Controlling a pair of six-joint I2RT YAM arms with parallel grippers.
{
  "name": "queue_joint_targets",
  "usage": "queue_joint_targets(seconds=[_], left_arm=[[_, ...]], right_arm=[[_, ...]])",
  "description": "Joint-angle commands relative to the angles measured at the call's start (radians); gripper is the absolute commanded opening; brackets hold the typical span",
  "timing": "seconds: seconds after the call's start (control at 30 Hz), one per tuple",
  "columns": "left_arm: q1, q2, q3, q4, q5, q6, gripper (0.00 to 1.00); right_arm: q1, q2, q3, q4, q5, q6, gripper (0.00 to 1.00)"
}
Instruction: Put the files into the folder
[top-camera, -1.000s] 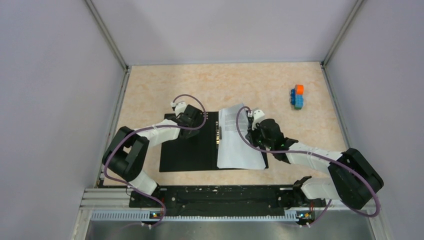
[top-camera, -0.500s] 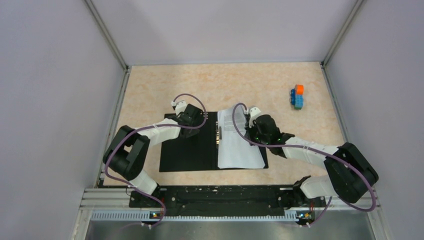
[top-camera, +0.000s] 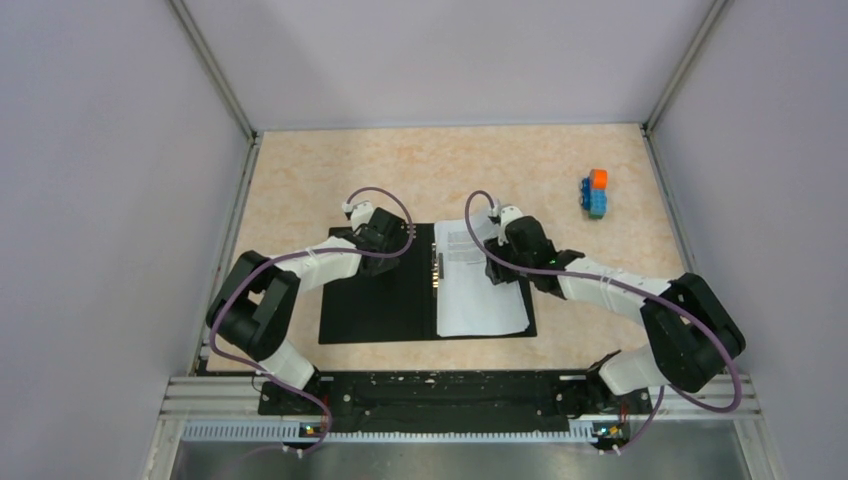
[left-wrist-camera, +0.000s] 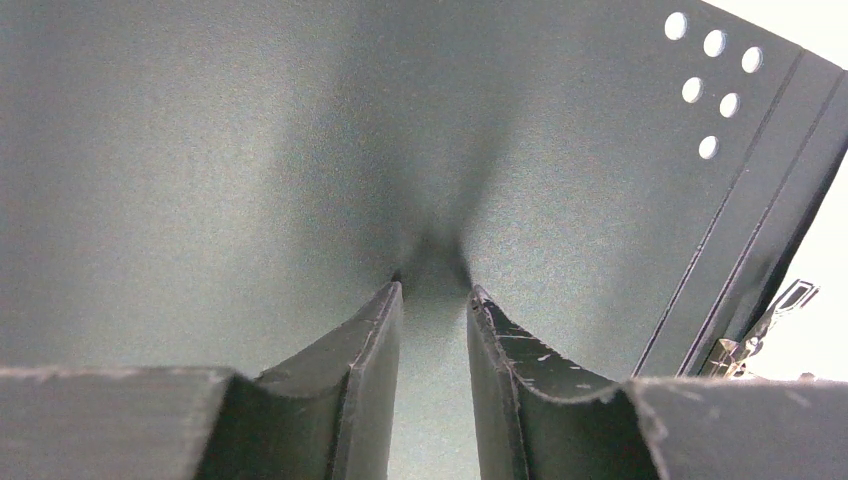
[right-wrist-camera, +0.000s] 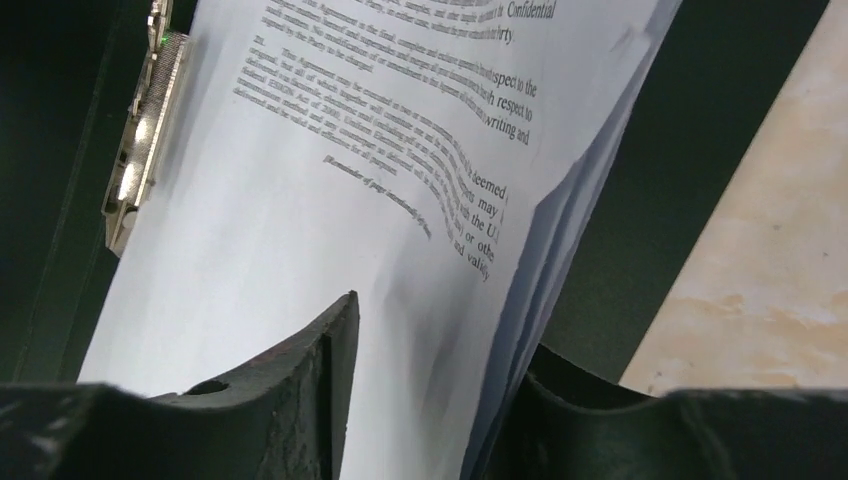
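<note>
Lying open and flat at the middle of the bench (top-camera: 500, 160), the folder (top-camera: 380, 300) shows its matte black inside, with a slim metal clip (right-wrist-camera: 145, 140) running along the spine. The files (top-camera: 480, 305), thin white sheets with blocks of small black print, cover its right half. Their right edge bows up off the cover and the layers fan slightly apart. The right claw (right-wrist-camera: 440, 325) is partly open around that lifted edge, with the paper loose between its dark, scuffed fingers. At the far part of the left flap, the left claw (left-wrist-camera: 436, 290) has its tips down against the black board, only a narrow slit between the fingers and nothing in it. A cluster of small round punched holes (left-wrist-camera: 712, 70) dots the flap beside the spine. Well off to the right, on the pale marbled bench, sits a small orange-and-blue block stack (top-camera: 597, 193).
</note>
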Motion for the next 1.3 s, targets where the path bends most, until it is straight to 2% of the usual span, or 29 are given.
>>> queue_joint_targets(seconds=[0.0,0.23,0.57,0.77,1.03,1.27], left_arm=[[0.007,0.009,0.017,-0.011,0.003,0.012,0.36],[0.007,0.009,0.02,-0.013,0.003,0.012,0.35],[0.009,0.011,0.023,-0.016,0.007,0.011,0.35],[0.01,0.01,0.025,-0.018,0.007,0.01,0.35],[0.01,-0.007,0.031,-0.025,0.008,0.016,0.36],[0.011,-0.058,0.057,-0.031,0.029,0.054,0.44]], right_arm=[[-0.033,0.003,0.055,-0.051,0.027,0.043,0.47],[-0.103,0.007,0.061,-0.077,-0.001,0.084,0.56],[-0.165,0.049,0.059,-0.089,-0.002,0.121,0.58],[-0.205,0.054,0.064,-0.09,-0.001,0.125,0.59],[-0.23,0.014,0.109,-0.131,0.073,0.151,0.59],[-0.182,-0.069,0.158,-0.202,0.096,0.21,0.51]])
